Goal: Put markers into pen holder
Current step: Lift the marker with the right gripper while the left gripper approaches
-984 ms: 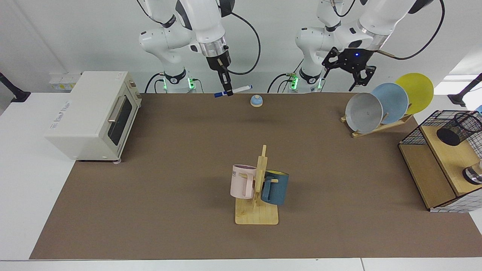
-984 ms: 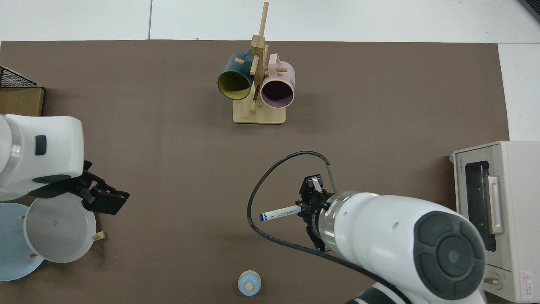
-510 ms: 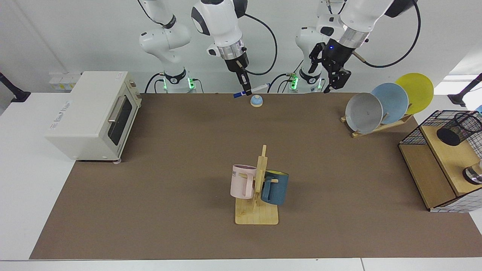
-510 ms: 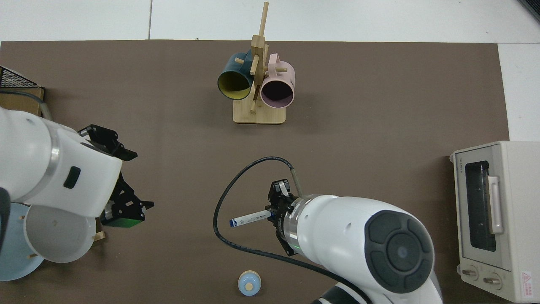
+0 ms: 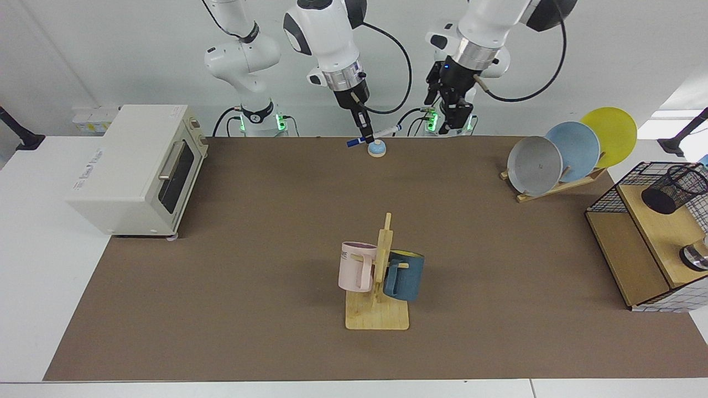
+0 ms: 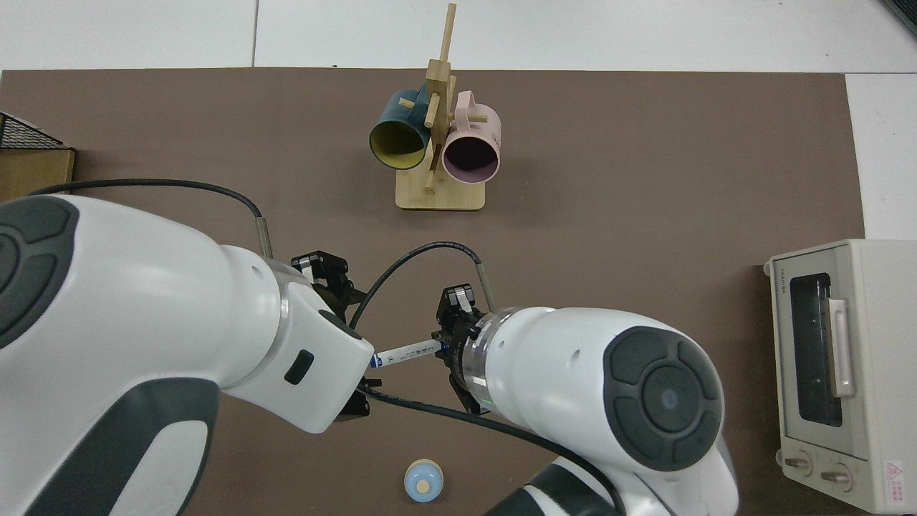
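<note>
The white marker [image 5: 383,133] with its blue cap hangs nearly level above the table, and my right gripper [image 5: 366,136] is shut on it near the capped end. In the top view the marker [image 6: 405,351] bridges the gap between the two arms. My left gripper [image 5: 453,117] is open and hovers just off the marker's free end; one of its fingers [image 6: 326,266] shows beside the wrist, the tips hidden under the arm. The black mesh pen holder [image 5: 676,189] lies tilted on a wooden shelf at the far right, out of the top view.
A blue bell [image 5: 376,148] sits on the table behind the marker. A mug rack [image 5: 378,309] with pink and blue mugs stands mid-table. A toaster oven [image 5: 138,166] is at the left. A plate rack [image 5: 569,152] and a rectangular wire basket [image 5: 608,196] are at the right.
My left arm swung from above the plate rack to beside the marker's free end. My right arm carried the marker a little toward it, in front of the bell.
</note>
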